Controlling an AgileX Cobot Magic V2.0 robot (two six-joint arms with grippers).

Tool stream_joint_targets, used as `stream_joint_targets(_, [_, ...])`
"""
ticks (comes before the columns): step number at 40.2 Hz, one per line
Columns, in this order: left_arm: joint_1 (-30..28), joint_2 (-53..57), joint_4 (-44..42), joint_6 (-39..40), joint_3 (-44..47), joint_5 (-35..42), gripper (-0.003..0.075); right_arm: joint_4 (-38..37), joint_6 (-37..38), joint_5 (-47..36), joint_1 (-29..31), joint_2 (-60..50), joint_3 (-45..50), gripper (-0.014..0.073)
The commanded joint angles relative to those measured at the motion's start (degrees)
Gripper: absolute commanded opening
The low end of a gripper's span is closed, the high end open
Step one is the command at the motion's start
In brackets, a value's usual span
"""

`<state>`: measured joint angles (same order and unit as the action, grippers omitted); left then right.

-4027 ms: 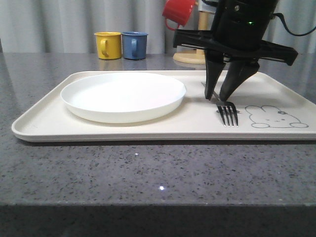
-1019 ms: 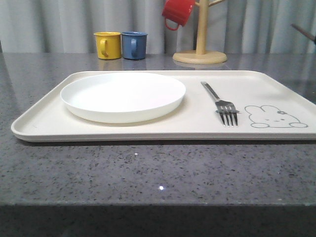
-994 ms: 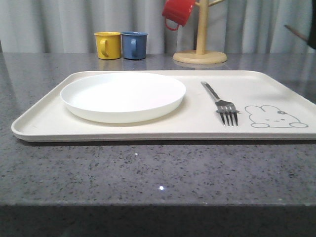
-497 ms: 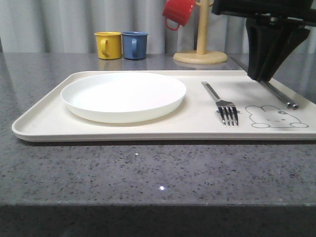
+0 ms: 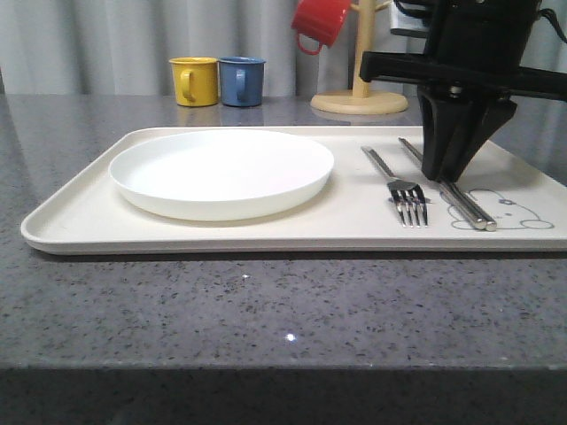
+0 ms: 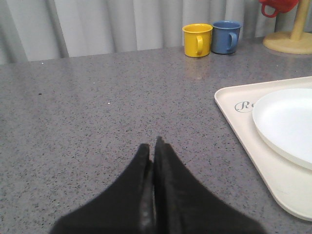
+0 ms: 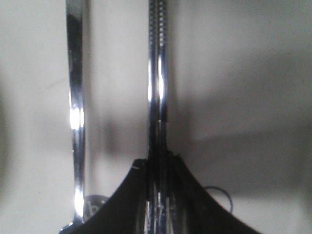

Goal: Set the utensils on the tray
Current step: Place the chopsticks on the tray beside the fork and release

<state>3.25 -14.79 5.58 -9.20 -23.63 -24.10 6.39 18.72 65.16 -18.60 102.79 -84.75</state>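
Right now the chopsticks (image 5: 447,184) sit pinched between the two black fingers of the right gripper (image 5: 446,173), over the right part of the tray (image 5: 80,221), just to the right of the fork (image 5: 396,185). In the right wrist view the pair (image 7: 158,87) runs straight out from between the fingertips, with the fork's handle (image 7: 75,112) lying alongside it, close but apart. In the front view the chopsticks' long axis runs from the far side of the tray toward the near rim, angled a little to the right; their near ends lie over the rabbit drawing (image 5: 505,211), and whether those ends touch the tray surface cannot be told. The fork lies nearly parallel, tines toward the near rim. The right jaws are closed down to the width of the chopsticks and grip them partway along. The plate (image 5: 221,171) rests on the left half of the tray. The left gripper (image 6: 152,146) hovers over bare grey countertop (image 6: 87,107) beside the tray's left edge (image 6: 243,141), its fingers pressed together and holding nothing.
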Motion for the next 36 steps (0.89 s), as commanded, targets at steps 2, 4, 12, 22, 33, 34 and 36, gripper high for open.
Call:
stream_joint_targets(2, [0.46,-0.50,0.12,0.34,-1.49,4.90,-0.0018,-2.08,1.54,-0.73,0.11,-2.60,-1.79,0.0048])
stream_joint_targets(4, [0.46,-0.50,0.12,0.34,-1.49,4.90,-0.0018,-2.46,1.89,-0.58,0.11,-2.60,-1.79,0.0048])
stream_joint_targets(12, [0.46,-0.50,0.12,0.34,-1.49,4.90,-0.0018,-2.41,2.77,-0.44,0.11,-2.60,-1.79,0.0048])
stream_joint_targets(22, [0.46,-0.50,0.12,0.34,-1.49,4.90,-0.0018,-2.23,2.77,-0.21,0.11,-2.60,-2.19,0.0155])
stream_joint_targets(33, [0.46,-0.50,0.12,0.34,-1.49,4.90,-0.0018,-5.39,2.71,11.32,0.31,-2.65,-13.50,0.0342])
stream_joint_targets(34, [0.46,-0.50,0.12,0.34,-1.49,4.90,-0.0018,-6.39,2.53,11.55,0.31,-2.65,-14.67,0.0342])
stream_joint_targets(36, [0.46,-0.50,0.12,0.34,-1.49,4.90,-0.0018,-6.82,1.54,11.48,0.63,-2.93,-17.18,0.0342])
